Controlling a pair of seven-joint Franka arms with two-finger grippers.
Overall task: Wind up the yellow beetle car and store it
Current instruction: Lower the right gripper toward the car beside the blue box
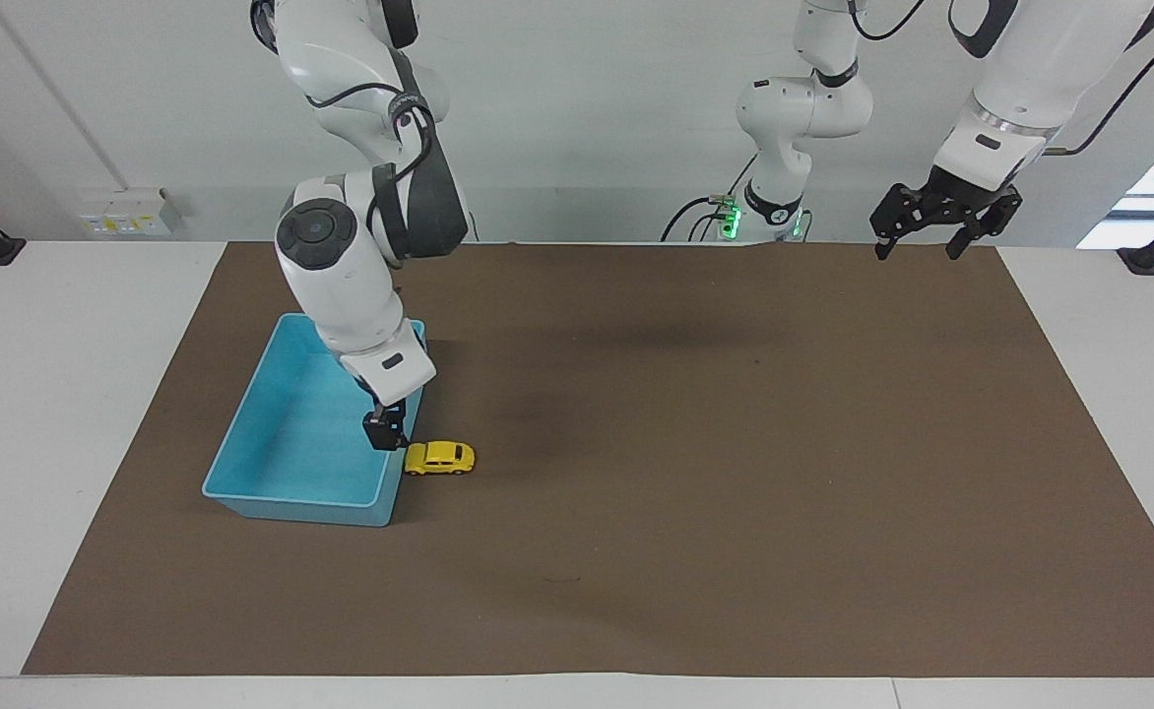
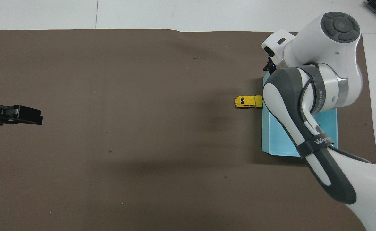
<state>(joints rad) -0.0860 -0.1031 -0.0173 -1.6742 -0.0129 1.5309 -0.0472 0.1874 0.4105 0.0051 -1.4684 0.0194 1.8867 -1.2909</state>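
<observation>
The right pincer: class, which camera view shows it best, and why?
The facing view: the right pincer hangs in plain sight over the blue bin's edge, beside the yellow car. In the overhead view its own arm hides nearly all of it.

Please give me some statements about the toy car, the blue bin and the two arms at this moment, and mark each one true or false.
1. The yellow car lies inside the blue bin. False: it stands on the brown mat, right beside the bin's wall.
2. The right end effector holds the car. False: it hangs over the bin's edge next to the car, holding nothing.
3. The left end effector is up in the air over the mat's edge at the left arm's end of the table, away from the car. True.
4. The blue bin has nothing visible in it. True.
5. The car lies on its roof. False: it stands upright on its wheels.
</observation>
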